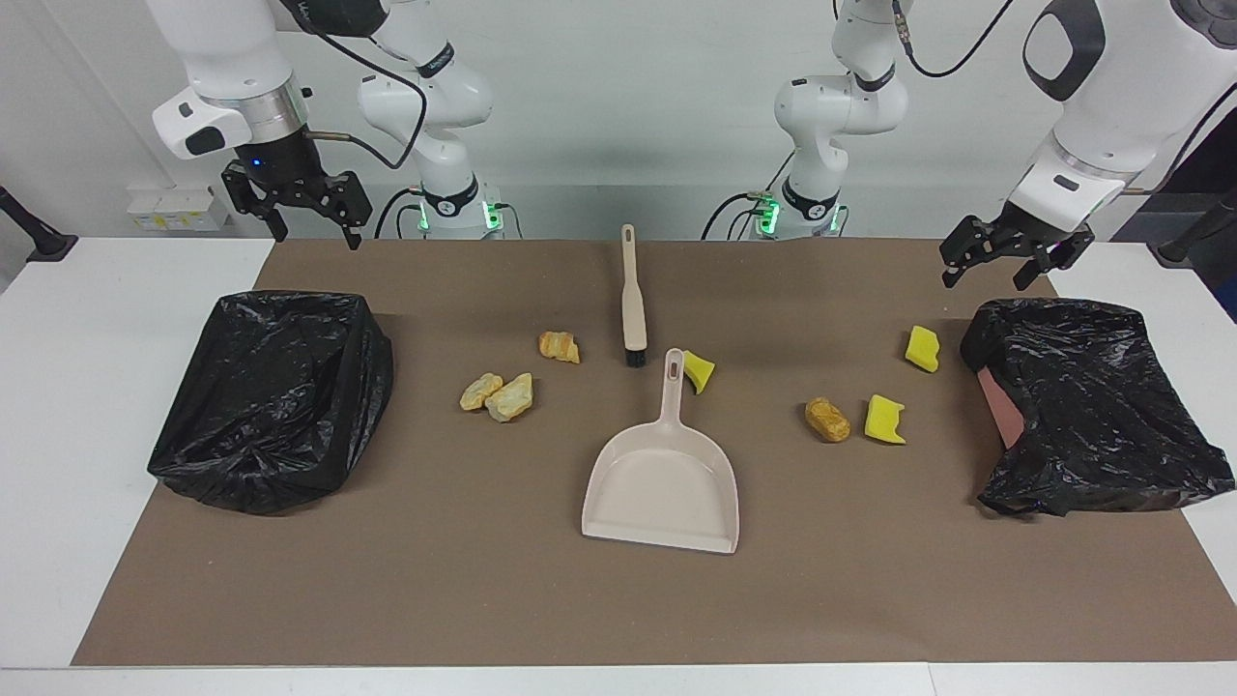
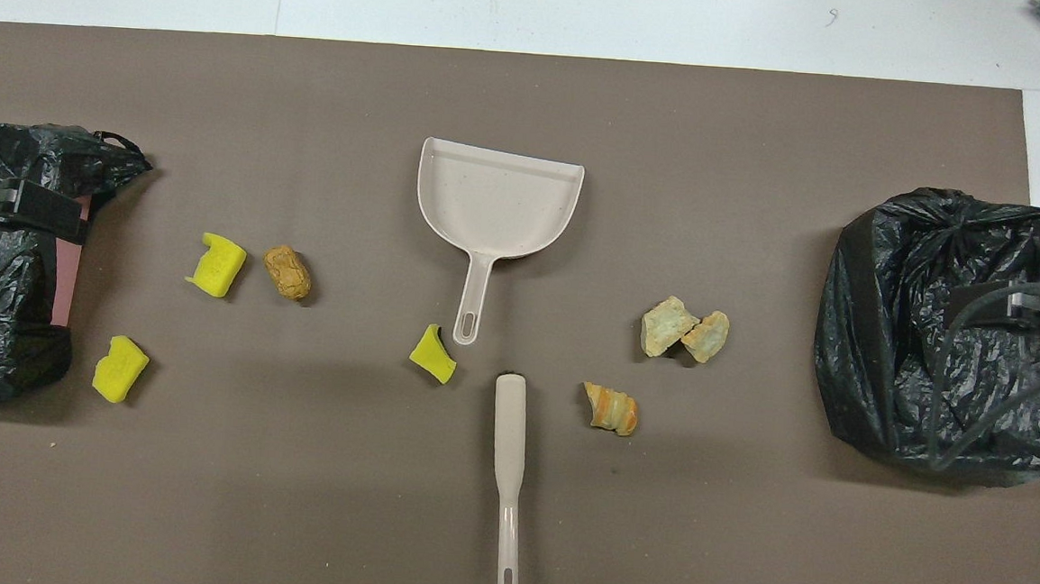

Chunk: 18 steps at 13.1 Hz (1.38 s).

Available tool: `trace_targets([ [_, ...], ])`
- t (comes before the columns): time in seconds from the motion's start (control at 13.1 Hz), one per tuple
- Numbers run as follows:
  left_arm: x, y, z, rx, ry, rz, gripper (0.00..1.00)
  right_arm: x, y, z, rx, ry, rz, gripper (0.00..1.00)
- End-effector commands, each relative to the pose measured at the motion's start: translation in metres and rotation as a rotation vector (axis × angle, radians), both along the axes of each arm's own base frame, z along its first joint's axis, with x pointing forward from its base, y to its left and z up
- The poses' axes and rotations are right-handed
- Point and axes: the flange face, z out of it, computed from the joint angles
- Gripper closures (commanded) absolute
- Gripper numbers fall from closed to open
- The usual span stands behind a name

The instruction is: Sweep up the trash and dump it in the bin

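The dustpan (image 1: 667,488) lies mid-mat, handle toward the robots, in line with the brush (image 1: 633,300). Trash (image 1: 510,396) lies scattered on both sides. The left gripper (image 1: 995,259) and right gripper (image 1: 309,208) hang with fingers apart over the black bins, about equally far from the brush.

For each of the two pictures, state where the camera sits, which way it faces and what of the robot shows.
Facing view: high across the table, facing both arms; right gripper and left gripper hang open.
Overhead view: above the robots' end, looking steeply down; only gripper parts at the side edges.
Shared: dustpan, brush, trash, both black bins.
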Motion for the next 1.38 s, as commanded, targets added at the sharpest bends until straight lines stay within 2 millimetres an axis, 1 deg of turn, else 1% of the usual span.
trace_targets([
  [0.0,-0.011,0.0,0.002,0.011,0.006,-0.009,0.0,-0.002,0.004,0.005,0.043,0.001,0.033,0.0],
  [0.08,-0.009,-0.002,0.003,0.01,-0.003,-0.014,0.0,-0.002,0.002,0.011,0.082,-0.006,0.024,0.0],
  [0.23,-0.009,-0.003,0.003,0.012,-0.002,-0.017,0.0,-0.003,-0.003,0.014,0.088,-0.014,0.055,0.0],
  [0.31,-0.008,-0.003,0.003,0.01,-0.005,-0.017,0.0,-0.003,0.002,0.014,0.087,-0.012,0.07,0.0],
  [0.46,-0.008,-0.001,0.003,0.009,-0.006,-0.008,0.0,-0.004,0.004,0.014,0.086,-0.01,0.075,0.0],
  [0.61,-0.011,-0.009,0.003,0.005,0.003,-0.023,0.0,-0.008,0.002,0.012,0.086,0.005,0.073,0.0],
  [0.69,-0.011,-0.017,0.003,0.003,-0.001,-0.035,0.0,-0.009,0.001,0.012,0.084,0.006,0.072,0.0],
  [0.92,-0.017,-0.058,0.003,0.0,0.004,-0.11,0.0,-0.009,0.0,0.013,0.083,0.005,0.066,0.0],
  [0.99,-0.021,-0.074,0.0,0.001,0.01,-0.139,0.0,-0.008,-0.005,0.013,0.087,0.001,0.055,0.0],
  [1.15,-0.037,-0.105,-0.002,-0.001,0.013,-0.199,0.0,-0.008,-0.007,0.013,0.086,0.003,0.05,0.0],
  [1.3,-0.06,-0.138,-0.008,-0.012,0.011,-0.253,0.0,-0.012,-0.007,0.01,0.086,0.017,0.055,0.0],
])
